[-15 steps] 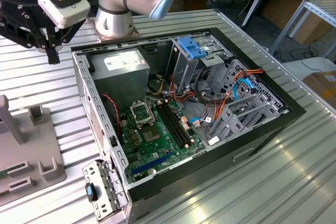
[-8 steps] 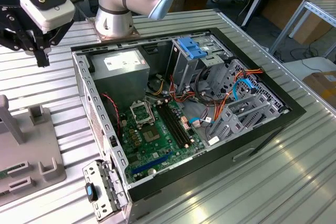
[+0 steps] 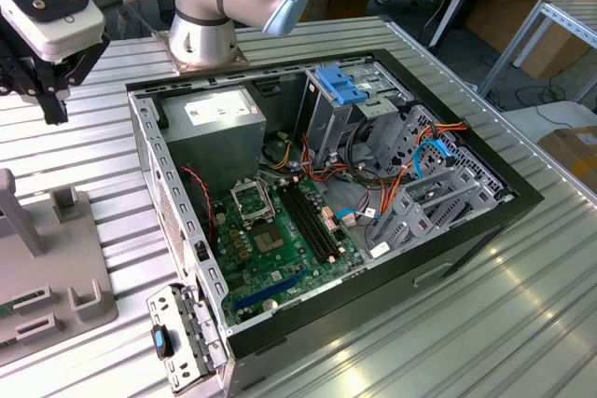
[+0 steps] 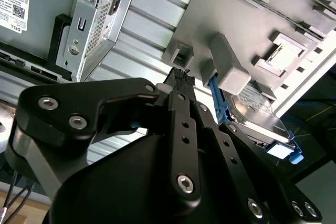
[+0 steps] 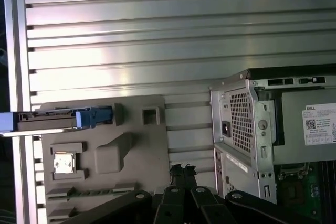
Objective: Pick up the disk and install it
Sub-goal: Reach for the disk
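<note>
The disk (image 4: 258, 113), dark grey metal in a bright blue carrier, stands on edge in a slot of the grey fixture tray (image 4: 262, 19). In the first wrist view the disk (image 5: 50, 120) is seen edge-on at the tray's far side, its blue end (image 5: 94, 116) towards the tray's middle. My gripper (image 3: 54, 111) hangs above the ribbed table, between the tray and the open computer case (image 3: 147, 146). Both wrist views show the black fingertips pressed together with nothing between them, gripper (image 4: 181, 74) (image 5: 182, 169). It is well apart from the disk.
The case lies open with the motherboard (image 3: 280, 230), a power supply (image 3: 210, 118) and a grey drive cage topped by a blue clip (image 3: 343, 87). Blue cables (image 3: 434, 156) curve over the cage on the exterior view's right. The grey tray (image 3: 56, 277) holds small parts.
</note>
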You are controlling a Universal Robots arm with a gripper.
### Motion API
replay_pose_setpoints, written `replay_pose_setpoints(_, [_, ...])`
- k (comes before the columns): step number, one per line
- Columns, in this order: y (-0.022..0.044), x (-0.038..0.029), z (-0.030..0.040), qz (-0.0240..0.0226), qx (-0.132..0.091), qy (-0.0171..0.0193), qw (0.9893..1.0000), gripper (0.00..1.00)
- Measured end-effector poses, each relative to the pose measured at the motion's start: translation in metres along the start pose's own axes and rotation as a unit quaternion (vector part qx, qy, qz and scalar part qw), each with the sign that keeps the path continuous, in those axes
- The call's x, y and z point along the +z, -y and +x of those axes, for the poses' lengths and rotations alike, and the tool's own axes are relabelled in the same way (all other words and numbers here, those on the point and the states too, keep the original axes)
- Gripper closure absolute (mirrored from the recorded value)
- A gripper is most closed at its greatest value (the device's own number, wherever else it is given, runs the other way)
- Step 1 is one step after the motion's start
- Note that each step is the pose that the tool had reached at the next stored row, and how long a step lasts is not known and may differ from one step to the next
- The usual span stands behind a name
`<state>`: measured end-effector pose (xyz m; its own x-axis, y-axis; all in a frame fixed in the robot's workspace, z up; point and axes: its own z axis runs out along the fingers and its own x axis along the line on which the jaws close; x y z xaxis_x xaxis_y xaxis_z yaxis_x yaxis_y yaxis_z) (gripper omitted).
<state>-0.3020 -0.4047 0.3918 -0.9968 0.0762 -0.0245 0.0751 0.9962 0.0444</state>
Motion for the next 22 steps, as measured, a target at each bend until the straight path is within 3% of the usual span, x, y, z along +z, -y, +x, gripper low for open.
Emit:
replay_pose_setpoints(6, [0.0022, 0.0001, 0.0115, 0.0, 0.0, 0.0, 1.0, 0.89])
replay_pose_setpoints(12, [0.0045, 0.0, 0.0297, 0.0, 0.0, 0.0, 1.0, 0.89])
replay_pose_setpoints(16, [0.0069, -0.0005, 0.05, 0.0001, 0.0, -0.0001, 1.0, 0.89])
replay_pose_setpoints(17, [0.0078, -0.0005, 0.0567, 0.0, 0.0, 0.0, 1.0, 0.89])
replay_pose_setpoints(18, [0.0089, -0.0007, 0.0688, 0.0001, 0.0, -0.0001, 1.0, 0.89])
replay_pose_setpoints(22, [0.0104, -0.0006, 0.0877, 0.0, 0.0, 0.0, 1.0, 0.89])
